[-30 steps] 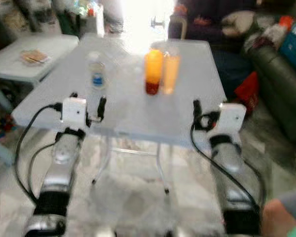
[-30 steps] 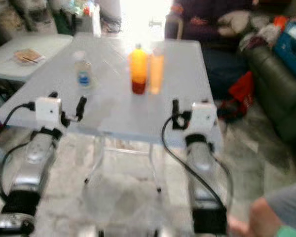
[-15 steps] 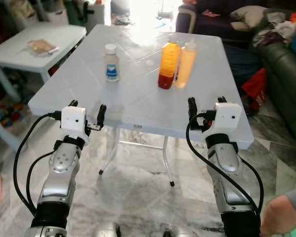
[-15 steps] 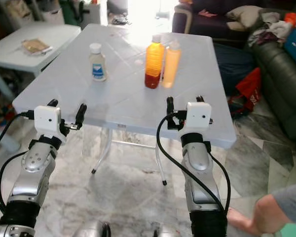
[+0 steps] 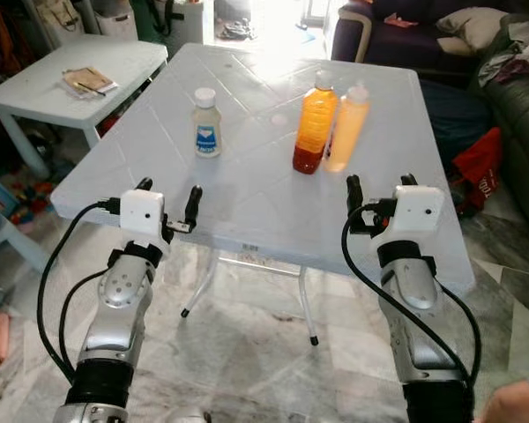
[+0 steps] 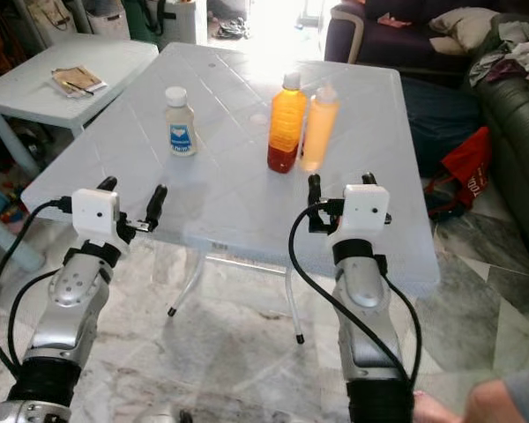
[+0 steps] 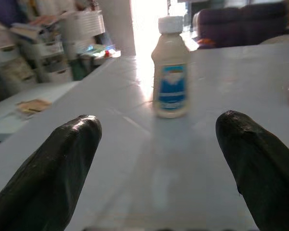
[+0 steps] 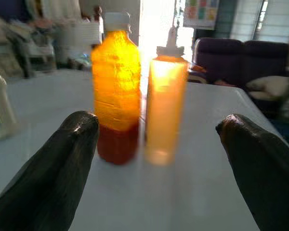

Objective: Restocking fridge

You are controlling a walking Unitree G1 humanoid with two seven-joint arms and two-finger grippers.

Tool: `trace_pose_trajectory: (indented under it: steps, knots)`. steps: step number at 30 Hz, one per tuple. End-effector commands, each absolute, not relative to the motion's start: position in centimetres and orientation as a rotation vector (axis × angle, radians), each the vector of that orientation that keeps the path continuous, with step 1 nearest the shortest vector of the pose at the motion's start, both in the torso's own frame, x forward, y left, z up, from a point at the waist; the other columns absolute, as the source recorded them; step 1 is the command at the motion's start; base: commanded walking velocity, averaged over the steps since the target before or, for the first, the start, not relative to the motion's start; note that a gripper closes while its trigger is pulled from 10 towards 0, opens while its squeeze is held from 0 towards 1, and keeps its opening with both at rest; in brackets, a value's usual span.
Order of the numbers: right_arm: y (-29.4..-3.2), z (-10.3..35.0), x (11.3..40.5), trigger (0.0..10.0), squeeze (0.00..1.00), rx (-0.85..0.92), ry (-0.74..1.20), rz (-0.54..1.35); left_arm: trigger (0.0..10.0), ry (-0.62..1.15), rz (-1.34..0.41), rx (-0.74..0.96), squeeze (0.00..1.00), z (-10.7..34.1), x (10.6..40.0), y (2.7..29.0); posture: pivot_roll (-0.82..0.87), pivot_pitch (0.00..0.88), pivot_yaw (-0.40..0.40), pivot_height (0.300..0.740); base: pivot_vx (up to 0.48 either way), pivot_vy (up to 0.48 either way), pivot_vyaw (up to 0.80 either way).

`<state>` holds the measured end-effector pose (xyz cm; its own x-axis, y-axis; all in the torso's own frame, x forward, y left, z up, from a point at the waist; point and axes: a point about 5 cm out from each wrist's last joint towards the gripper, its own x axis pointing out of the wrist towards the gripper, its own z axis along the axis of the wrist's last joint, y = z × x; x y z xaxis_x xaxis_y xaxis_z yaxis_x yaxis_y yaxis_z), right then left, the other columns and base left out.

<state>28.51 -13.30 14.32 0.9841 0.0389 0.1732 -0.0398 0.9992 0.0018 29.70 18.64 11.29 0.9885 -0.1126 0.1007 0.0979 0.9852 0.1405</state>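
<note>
Upright on smooth white table: three round plastic bottles

We can't read the blue label on the small white bottle; the tall orange bottle's far edge blurs into window glare.

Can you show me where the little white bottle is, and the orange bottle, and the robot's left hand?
little white bottle [image 5: 206, 125]: left eye view, on its blue label.
orange bottle [image 5: 311, 125]: left eye view, middle of its body.
left hand [image 5: 168, 191]: left eye view, midway between its two fingertips.
</note>
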Motion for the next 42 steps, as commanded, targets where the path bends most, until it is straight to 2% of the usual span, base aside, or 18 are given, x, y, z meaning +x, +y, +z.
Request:
trace_pose_trajectory:
  steps: [1, 17, 21, 26, 27, 28, 29, 31, 32, 33, 34, 42]
  knots:
    - [-14.5, 14.2, 28.3, 10.0, 0.0, -0.007, -0.17, -0.002, 10.0, -0.127, -0.138, 0.123, 0.0, 11.7, 30.0, 17.6, -0.06, 0.009, -0.015, 0.74, 0.0, 0.0, 0.0]
    - [-14.6, 14.6, 28.9, 10.0, 0.0, -0.037, -0.193, 0.016, 10.0, -0.13, -0.145, 0.141, 0.0, 11.8, 30.3, 17.6, -0.05, 0.002, -0.013, 0.74, 0.0, 0.0, 0.0]
    - [-16.1, 15.4, 30.3, 10.0, 0.0, -0.055, -0.208, 0.005, 10.0, -0.123, -0.138, 0.147, 0.0, 11.8, 30.3, 17.8, -0.04, 0.019, -0.01, 0.74, 0.0, 0.0, 0.0]
    - [-16.6, 16.6, 32.0, 10.0, 0.0, -0.071, -0.232, 0.049, 10.0, -0.119, -0.14, 0.157, 0.0, 11.8, 30.1, 18.1, -0.03, 0.029, -0.003, 0.74, 0.0, 0.0, 0.0]
    - [-16.3, 17.1, 32.4, 10.0, 0.86, -0.055, -0.24, 0.089, 10.0, -0.119, -0.144, 0.163, 0.0, 11.8, 30.1, 18.2, -0.02, 0.032, 0.001, 0.74, 0.0, 0.0, 0.0]
    - [-16.3, 17.1, 32.4, 10.0, 0.86, -0.055, -0.24, 0.089, 10.0, -0.119, -0.144, 0.163, 0.0, 11.8, 30.1, 18.2, -0.02, 0.032, 0.001, 0.74, 0.0, 0.0, 0.0]
    - [-15.5, 17.9, 32.9, 10.0, 1.0, -0.081, -0.262, 0.15, 10.0, -0.119, -0.145, 0.167, 0.0, 11.9, 30.0, 18.3, -0.02, 0.035, 0.004, 0.74, 0.0, 0.0, 0.0]
    - [-15.2, 18.1, 33.1, 10.0, 1.0, -0.101, -0.271, 0.169, 10.0, -0.12, -0.144, 0.168, 0.0, 11.9, 30.0, 18.3, -0.02, 0.035, 0.004, 0.74, 0.0, 0.0, 0.0]
    - [-15.0, 18.3, 33.2, 10.0, 0.59, -0.089, -0.272, 0.176, 10.0, -0.121, -0.143, 0.168, 0.0, 12.0, 30.0, 18.4, -0.02, 0.04, 0.007, 0.74, 0.0, 0.0, 0.0]
    - [-14.6, 18.7, 33.5, 10.0, 0.04, -0.086, -0.284, 0.206, 10.0, -0.122, -0.141, 0.169, 0.0, 12.1, 30.0, 18.4, -0.02, 0.042, 0.01, 0.74, 0.0, 0.0, 0.0]
    - [-14.3, 19.0, 33.6, 10.0, 0.0, -0.095, -0.291, 0.225, 10.0, -0.124, -0.14, 0.168, 0.0, 12.1, 30.0, 18.4, -0.02, 0.044, 0.011, 0.74, 0.0, 0.0, 0.0]
    - [-13.5, 20.5, 35.1, 10.0, 0.0, -0.14, -0.32, 0.285, 10.0, -0.126, -0.136, 0.176, 0.0, 12.3, 30.0, 18.6, -0.01, 0.055, 0.015, 0.74, 0.0, 0.0, 0.0]
